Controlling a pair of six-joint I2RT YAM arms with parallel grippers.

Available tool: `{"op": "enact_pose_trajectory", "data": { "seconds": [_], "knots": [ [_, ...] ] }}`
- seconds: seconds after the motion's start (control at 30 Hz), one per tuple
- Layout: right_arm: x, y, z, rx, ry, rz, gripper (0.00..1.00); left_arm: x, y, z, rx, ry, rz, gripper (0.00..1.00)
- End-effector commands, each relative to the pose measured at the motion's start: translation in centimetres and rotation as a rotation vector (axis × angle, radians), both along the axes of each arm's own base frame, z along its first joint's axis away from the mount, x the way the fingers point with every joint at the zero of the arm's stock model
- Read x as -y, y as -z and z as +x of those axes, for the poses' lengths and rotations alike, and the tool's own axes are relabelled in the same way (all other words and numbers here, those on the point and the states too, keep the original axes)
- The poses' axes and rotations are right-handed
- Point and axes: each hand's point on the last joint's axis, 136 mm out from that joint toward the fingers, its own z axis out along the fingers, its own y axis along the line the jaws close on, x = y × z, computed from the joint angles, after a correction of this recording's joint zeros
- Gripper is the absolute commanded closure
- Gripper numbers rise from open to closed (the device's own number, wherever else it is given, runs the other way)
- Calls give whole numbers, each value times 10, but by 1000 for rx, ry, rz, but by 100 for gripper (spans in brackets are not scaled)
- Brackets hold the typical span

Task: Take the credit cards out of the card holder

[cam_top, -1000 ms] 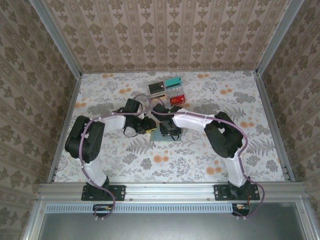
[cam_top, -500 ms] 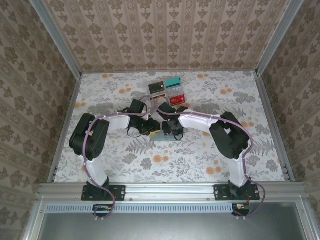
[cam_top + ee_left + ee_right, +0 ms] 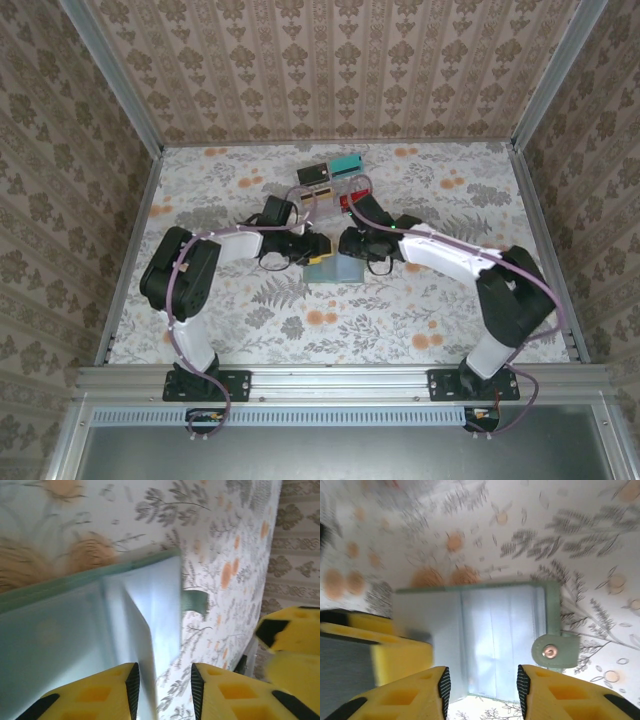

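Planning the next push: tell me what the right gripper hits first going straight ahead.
Most likely the card holder: its pale inner panel lies ahead of the open right gripper, though depth is unclear.

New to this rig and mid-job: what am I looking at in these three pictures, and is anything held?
Two robot arms, each ending in a two-finger gripper. One picture looks down from above on the table; the other two come from cameras on each wrist. The left gripper and right gripper meet over the open card holder, pale pocket side up. Credit cards lie farther back. Both grippers look open: an edge of the holder sits between the left jaws, with a gap, so nothing seems gripped.
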Motion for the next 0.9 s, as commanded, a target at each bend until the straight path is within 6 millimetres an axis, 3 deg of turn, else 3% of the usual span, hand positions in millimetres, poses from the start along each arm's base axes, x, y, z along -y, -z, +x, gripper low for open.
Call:
{"op": "enact_pose_trajectory", "data": {
  "seconds": [0.0,0.17,0.27,0.47,0.63,0.77,0.87],
  "knots": [
    [25,-4,3,36,88,-8,55,25,-17,3,21,51,-90,62],
    [37,-7,1,52,120,8,51,43,-15,0,20,87,-92,55],
    [32,-9,1,54,95,16,50,36,-10,4,14,60,-66,54],
    [0,-6,-2,42,-32,-22,46,-7,-21,18,60,-34,-15,53],
    [-33,17,-7,-35,-117,-84,41,-60,-5,24,31,-150,101,53],
    [-51,38,-9,-94,-169,-154,37,-77,4,18,-2,-184,128,53],
    [-53,52,-14,-144,-197,-226,36,-80,5,15,-6,-190,130,53]
  ]
}}
